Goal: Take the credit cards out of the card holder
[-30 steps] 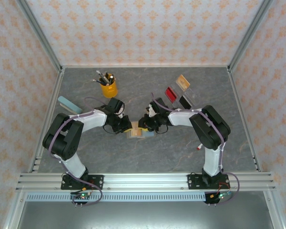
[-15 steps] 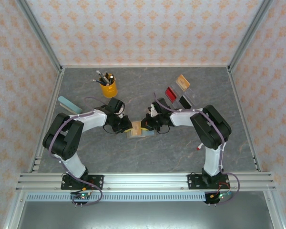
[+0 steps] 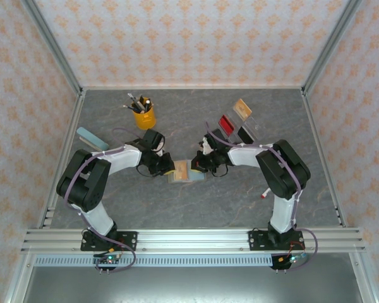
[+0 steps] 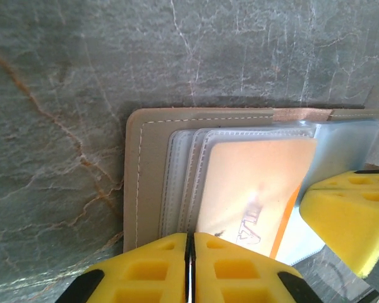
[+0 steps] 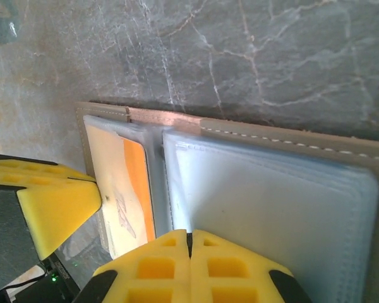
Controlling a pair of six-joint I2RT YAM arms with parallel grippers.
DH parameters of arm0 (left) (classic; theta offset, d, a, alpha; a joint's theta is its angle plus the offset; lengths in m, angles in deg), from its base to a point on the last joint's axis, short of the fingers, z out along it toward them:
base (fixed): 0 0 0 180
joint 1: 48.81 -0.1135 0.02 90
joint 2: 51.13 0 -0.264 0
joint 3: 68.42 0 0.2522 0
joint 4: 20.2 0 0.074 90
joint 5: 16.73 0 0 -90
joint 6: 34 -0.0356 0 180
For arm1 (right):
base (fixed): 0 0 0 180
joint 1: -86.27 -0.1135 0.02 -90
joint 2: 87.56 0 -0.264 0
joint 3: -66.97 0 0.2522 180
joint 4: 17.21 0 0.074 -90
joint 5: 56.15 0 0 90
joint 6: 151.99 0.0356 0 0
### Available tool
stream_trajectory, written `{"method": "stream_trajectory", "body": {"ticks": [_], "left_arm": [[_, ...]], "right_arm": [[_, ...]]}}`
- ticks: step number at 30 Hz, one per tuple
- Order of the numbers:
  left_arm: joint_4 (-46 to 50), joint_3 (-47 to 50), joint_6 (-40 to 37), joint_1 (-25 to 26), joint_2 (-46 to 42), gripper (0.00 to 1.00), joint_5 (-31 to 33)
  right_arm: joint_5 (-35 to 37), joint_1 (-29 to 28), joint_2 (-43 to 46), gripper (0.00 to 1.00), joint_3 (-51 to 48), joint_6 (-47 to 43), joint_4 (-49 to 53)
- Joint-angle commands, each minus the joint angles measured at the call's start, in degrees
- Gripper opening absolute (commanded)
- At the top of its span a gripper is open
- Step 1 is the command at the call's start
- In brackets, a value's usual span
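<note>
Closest in, both arms are reaching from the near edge toward the middle of the grey marbled tabletop (image 3: 196,205), their ends meeting over the card holder (image 3: 188,177), which is lying open and flat there. A small red-and-white item (image 3: 264,195) is lying near the right arm, too small to identify.

The left tool (image 3: 166,168) is sitting at the holder's left edge. In the left wrist view its yellow fingers (image 4: 145,268) are pressing together with only a hairline between them, and nothing is showing in that line. Whether they are pinching the holder's edge cannot be told. Just beyond them the holder's tan stitched border is framing a stack of clear sleeves (image 4: 183,177), and an orange card (image 4: 259,183) is sitting inside a sleeve, tilted slightly.

The right tool (image 3: 200,165) is sitting at the holder's right side. In the right wrist view its fingers (image 5: 234,268) are likewise closing fully against each other, over the pale blue-grey sleeves of that half. No card is visibly in their grasp, and the orange card is lying across the fold from them, beside one finger of the left tool.

Farther back on the left, a light-blue block (image 3: 91,139) is lying near the side wall. Farther back on the right, a black card (image 3: 244,134), a red card (image 3: 226,122) and a tan card (image 3: 242,108) are lying close together, well apart from the holder. Farthest on the left, a yellow cup (image 3: 144,118) is standing upright, holding pens (image 3: 138,102)
</note>
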Motion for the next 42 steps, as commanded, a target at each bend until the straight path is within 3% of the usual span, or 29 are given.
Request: {"method": "stream_trajectory", "body": {"ticks": [1, 5, 14, 25, 31, 42], "left_arm": [[3.19, 0.44, -1.31, -0.58, 1.04, 0.11, 1.37], [1.90, 0.78, -1.06, -0.58, 1.96, 0.10, -0.05], [2.51, 1.17, -1.31, -0.58, 2.90, 0.08, 1.26], [2.71, 1.63, -0.87, -0.58, 3.43, 0.04, 2.92], [2.31, 2.12, -0.63, -0.58, 3.60, 0.03, 2.85], [0.64, 3.37, 0.01, -0.58, 4.30, 0.02, 2.10]], "right_arm": [[-2.34, 0.14, 1.97, 0.00, -0.02, -0.67, -1.24], [-6.09, -0.04, 1.82, 0.12, -0.16, 2.01, -5.70], [-4.81, -0.12, -1.36, 0.22, 2.27, 2.31, -3.74], [-4.33, -0.30, -3.26, 0.22, 3.19, 1.15, -1.83], [-6.29, -0.57, -4.62, 0.13, 3.74, 0.80, -2.65], [-7.44, -1.08, -6.80, 0.15, 5.06, 0.07, -2.51]]}}
